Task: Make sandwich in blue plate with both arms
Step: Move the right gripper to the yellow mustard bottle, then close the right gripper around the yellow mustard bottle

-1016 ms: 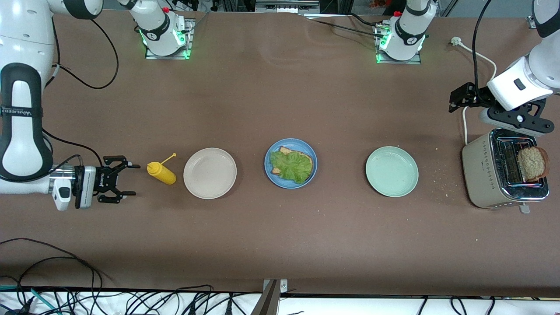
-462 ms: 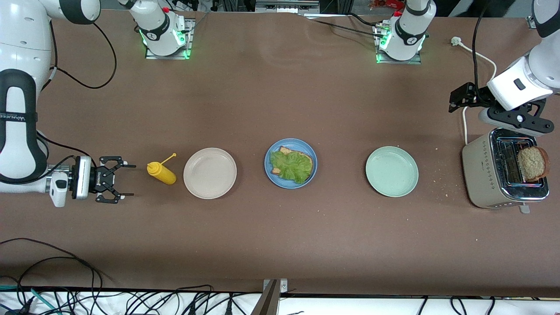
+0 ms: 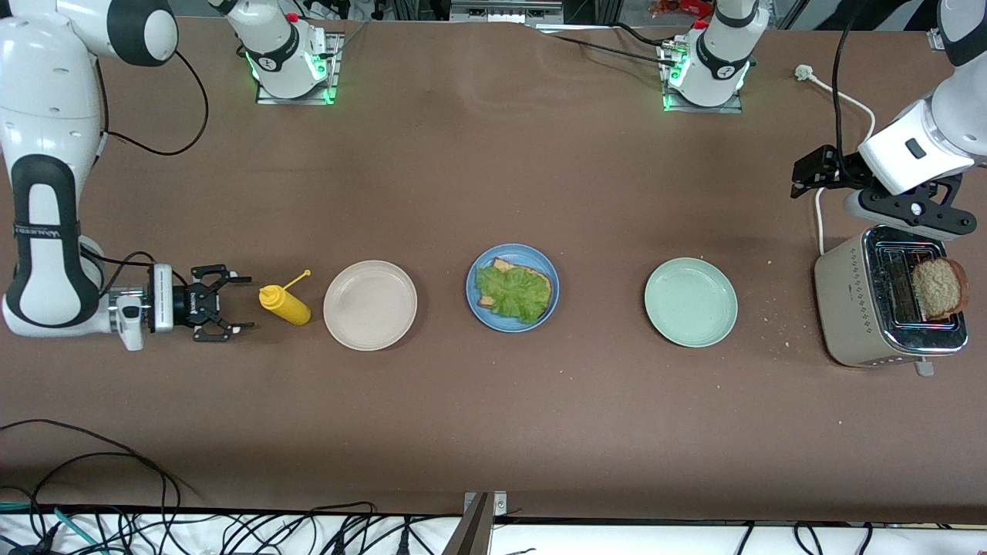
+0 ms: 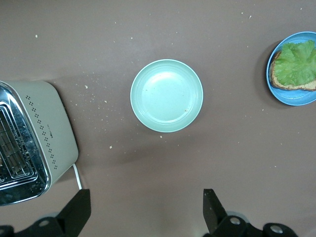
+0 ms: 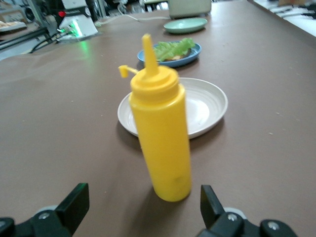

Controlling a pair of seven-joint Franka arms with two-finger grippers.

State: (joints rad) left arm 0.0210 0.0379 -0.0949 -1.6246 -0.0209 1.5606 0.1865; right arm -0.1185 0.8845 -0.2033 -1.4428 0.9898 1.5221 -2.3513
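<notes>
The blue plate (image 3: 475, 271) sits mid-table and holds one bread slice (image 3: 544, 284) topped with green lettuce (image 3: 509, 293). It also shows in the left wrist view (image 4: 291, 101) and the right wrist view (image 5: 190, 52). A second bread slice (image 3: 939, 287) stands in the toaster (image 3: 856, 301). My left gripper (image 3: 910, 212) hovers open and empty over the toaster's edge; in its wrist view (image 4: 145, 212) only bare table lies between its fingers. My right gripper (image 3: 235, 303) is open, low, beside a yellow mustard bottle (image 3: 284, 303). In its wrist view (image 5: 144, 200) the bottle (image 5: 160, 133) stands just ahead.
A beige plate (image 3: 370, 304) lies between the bottle and the blue plate. A pale green plate (image 3: 690, 301) lies between the blue plate and the toaster. The toaster's white cord (image 3: 844, 96) runs toward the left arm's base. Crumbs dot the table near the toaster.
My right gripper has moved closer to the mustard bottle and its arm has swung more upright. The left arm, plates and bread have not moved.
</notes>
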